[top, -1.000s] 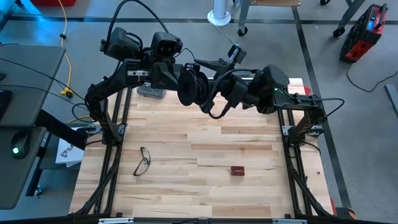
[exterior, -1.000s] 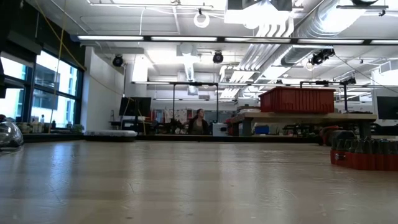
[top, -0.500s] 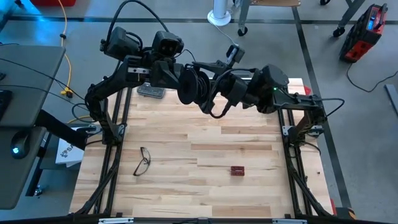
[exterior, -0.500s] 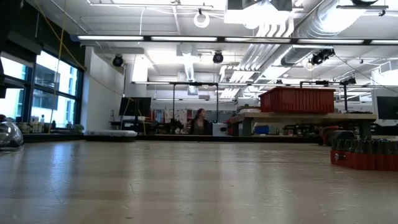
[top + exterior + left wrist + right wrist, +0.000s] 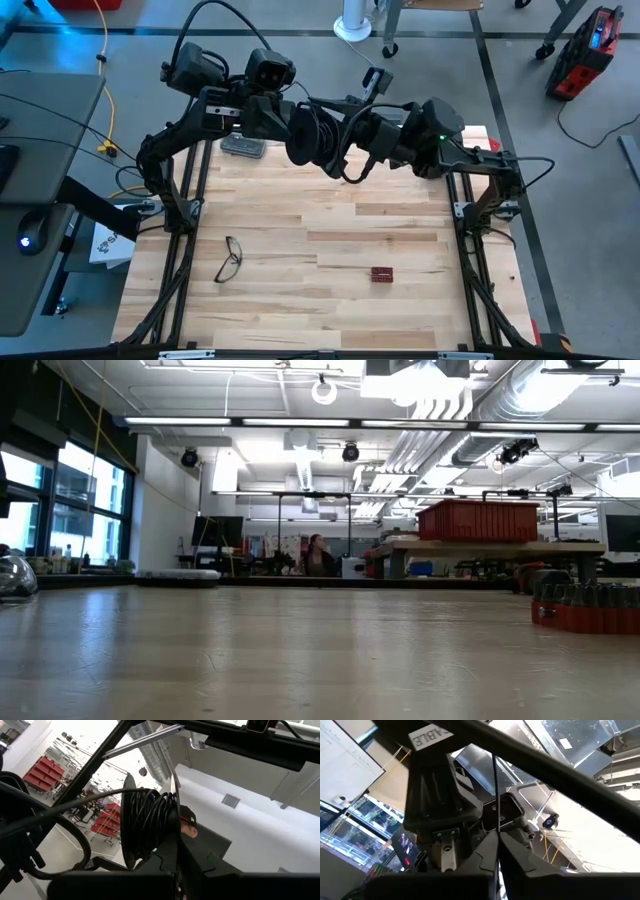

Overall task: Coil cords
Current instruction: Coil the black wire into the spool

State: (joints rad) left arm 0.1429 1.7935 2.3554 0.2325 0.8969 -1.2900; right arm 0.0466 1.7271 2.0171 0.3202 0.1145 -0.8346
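Both arms up high over the far end of the worktop [image 5: 330, 240], meeting in the middle. Left tool [image 5: 300, 135] shut tight on the black reel [image 5: 318, 138], with thin dark wire [image 5: 147, 820] wound round it many times. Right tool [image 5: 496, 845] pinched shut on a thin strand of wire running straight up from its tips. Eyeglasses [image 5: 230, 258] and a small red block [image 5: 381, 273] lying flat on the wood, well apart from the arms.

Left gripper [image 5: 300, 135]: raised over table's far edge, clamped | Right gripper [image 5: 352, 128]: raised just beside it, pinched closed
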